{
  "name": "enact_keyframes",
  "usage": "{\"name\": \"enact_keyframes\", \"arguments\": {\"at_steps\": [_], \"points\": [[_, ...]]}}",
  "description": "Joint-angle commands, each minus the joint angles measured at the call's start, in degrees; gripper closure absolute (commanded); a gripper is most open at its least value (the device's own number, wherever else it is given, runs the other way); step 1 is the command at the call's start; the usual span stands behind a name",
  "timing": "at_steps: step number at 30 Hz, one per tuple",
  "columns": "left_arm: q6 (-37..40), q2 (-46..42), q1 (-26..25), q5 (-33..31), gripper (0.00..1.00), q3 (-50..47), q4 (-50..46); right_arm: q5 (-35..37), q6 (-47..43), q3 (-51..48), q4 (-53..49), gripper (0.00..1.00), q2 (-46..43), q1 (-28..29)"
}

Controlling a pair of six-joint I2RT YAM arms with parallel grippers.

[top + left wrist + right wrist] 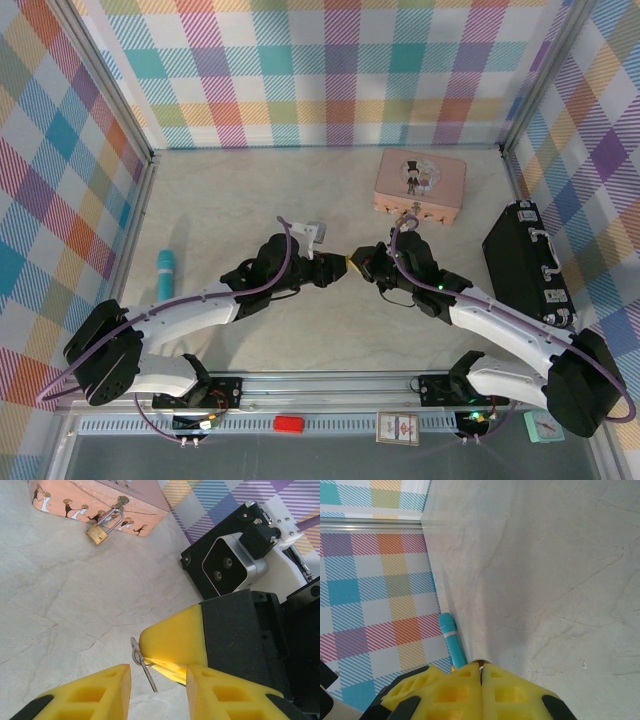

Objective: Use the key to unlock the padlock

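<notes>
Right claw (481,669), at mid-table: yellow fingers pressed tight on the key (147,675), whose shaft hangs below the tips. Left claw (159,692): partly spread, one finger either side of the key, touching it nowhere I can see. Padlock (97,532): hangs by its shackle from the clasp of the pink tin (60,491), well beyond both claws. The tin's lid pictures a couple, and any lettering is too small for me to read. Tin and black case (522,262) are shut, contents hidden. Teal tube (166,274) lies near the left wall. The key's ring is half hidden behind the right fingertip
</notes>
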Motion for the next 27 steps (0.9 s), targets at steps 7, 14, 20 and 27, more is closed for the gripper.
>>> {"name": "enact_keyframes", "arguments": {"at_steps": [7,14,20,27], "points": [[-0.41,1.4,-0.67,-0.76,0.72,2.28,-0.96,0.11,-0.35,1.28,1.85,1.0,-0.13,0.84],[-0.13,1.32,-0.74,-1.28,0.8,2.34,-1.49,0.02,-0.16,1.27,2.4,1.0,0.34,1.02],[-0.08,1.22,-0.68,-1.95,0.87,2.57,-2.16,0.12,-0.24,1.28,2.22,1.0,0.3,1.11],[-0.35,0.09,-0.66,-5.29,1.0,4.51,-7.25,0.8,-3.29,1.07,1.86,1.0,-0.21,1.37]]}}
